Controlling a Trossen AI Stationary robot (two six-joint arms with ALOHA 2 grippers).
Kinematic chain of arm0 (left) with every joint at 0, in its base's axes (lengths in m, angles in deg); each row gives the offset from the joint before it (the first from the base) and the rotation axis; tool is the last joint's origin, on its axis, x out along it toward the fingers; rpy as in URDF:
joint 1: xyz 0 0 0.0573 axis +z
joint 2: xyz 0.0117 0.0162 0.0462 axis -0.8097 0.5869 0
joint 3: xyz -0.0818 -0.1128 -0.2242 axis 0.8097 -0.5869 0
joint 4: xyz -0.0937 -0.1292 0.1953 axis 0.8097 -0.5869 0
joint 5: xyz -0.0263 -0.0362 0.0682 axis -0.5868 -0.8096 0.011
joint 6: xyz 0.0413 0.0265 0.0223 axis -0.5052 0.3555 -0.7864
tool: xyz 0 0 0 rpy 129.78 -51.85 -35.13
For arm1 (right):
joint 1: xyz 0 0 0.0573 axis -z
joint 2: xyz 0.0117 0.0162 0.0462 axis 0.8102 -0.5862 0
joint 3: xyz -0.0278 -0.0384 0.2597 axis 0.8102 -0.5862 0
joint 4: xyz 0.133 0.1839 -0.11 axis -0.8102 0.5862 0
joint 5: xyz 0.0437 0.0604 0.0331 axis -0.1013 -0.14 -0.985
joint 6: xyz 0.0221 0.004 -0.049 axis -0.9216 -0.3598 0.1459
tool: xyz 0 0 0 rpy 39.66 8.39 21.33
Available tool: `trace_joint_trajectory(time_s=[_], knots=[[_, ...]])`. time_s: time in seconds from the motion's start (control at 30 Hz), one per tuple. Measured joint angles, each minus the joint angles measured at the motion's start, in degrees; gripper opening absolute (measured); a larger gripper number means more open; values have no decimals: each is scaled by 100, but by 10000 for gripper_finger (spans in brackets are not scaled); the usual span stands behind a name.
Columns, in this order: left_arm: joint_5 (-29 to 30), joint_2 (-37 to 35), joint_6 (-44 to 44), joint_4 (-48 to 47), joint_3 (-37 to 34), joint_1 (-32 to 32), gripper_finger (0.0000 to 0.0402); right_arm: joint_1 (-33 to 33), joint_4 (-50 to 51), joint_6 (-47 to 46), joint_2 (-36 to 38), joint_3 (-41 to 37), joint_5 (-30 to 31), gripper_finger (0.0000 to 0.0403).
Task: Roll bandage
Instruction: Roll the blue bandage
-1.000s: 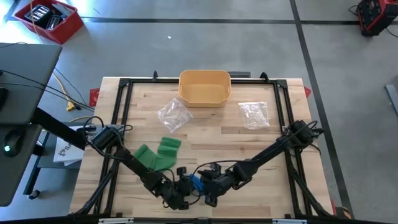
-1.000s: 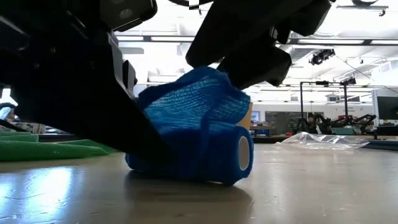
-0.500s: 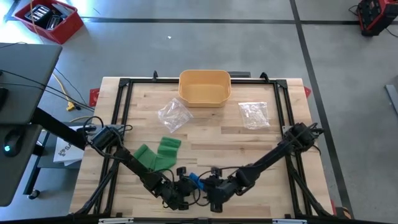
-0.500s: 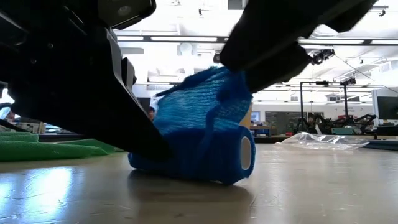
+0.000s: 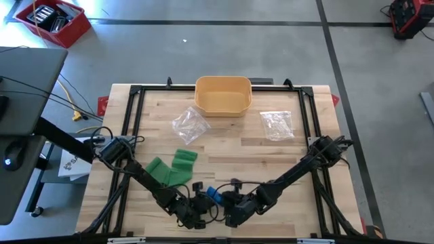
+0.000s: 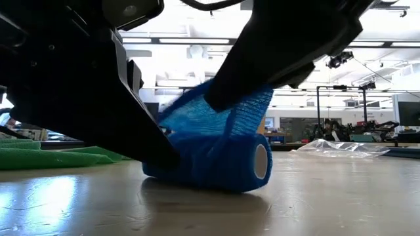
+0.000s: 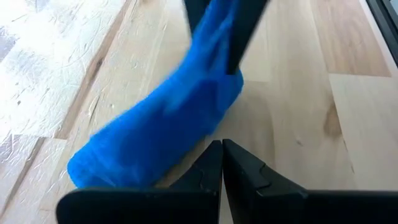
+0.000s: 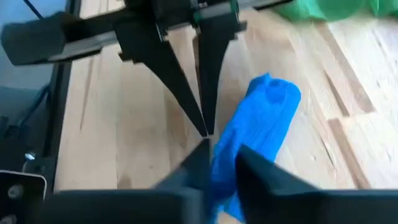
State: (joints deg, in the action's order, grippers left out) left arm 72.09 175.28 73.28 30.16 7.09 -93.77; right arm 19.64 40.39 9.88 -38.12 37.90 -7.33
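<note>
Blue bandage lies on wooden desk; right gripper fingers pinch its loose end; left gripper fingers closed, tips against roll.

Bandage end behind arms

Both arms are black with slim tubular links and bulkier joint housings. Each gripper carries two dark, flat, tapering fingers on a crossbar.

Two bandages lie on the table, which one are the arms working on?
The blue bandage near the front edge, between both grippers; the green bandage lies untouched farther back.
</note>
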Motion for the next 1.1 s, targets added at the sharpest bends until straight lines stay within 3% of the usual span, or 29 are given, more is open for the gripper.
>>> trace_joint_trajectory(time_s=[0.07,0.17,0.4,0.57,0.73,1.1], knots=[[-3,-5,-78,13,0,-9,7,1,-39,172,0,0,-16,12],[-9,-137,-53,-197,0,-125,7,1,-27,204,0,0,-24,16],[576,-535,1164,-2035,9,-503,7,-5,-26,402,-4,0,-49,5],[981,-562,1528,-2656,9,-519,7,-5,-33,590,-4,0,-50,2],[1253,-562,1253,-2603,4,-298,7,-6,-68,723,-4,0,-61,1],[1208,-452,574,-2049,2,122,7,28,36,682,-4,0,-66,1]])
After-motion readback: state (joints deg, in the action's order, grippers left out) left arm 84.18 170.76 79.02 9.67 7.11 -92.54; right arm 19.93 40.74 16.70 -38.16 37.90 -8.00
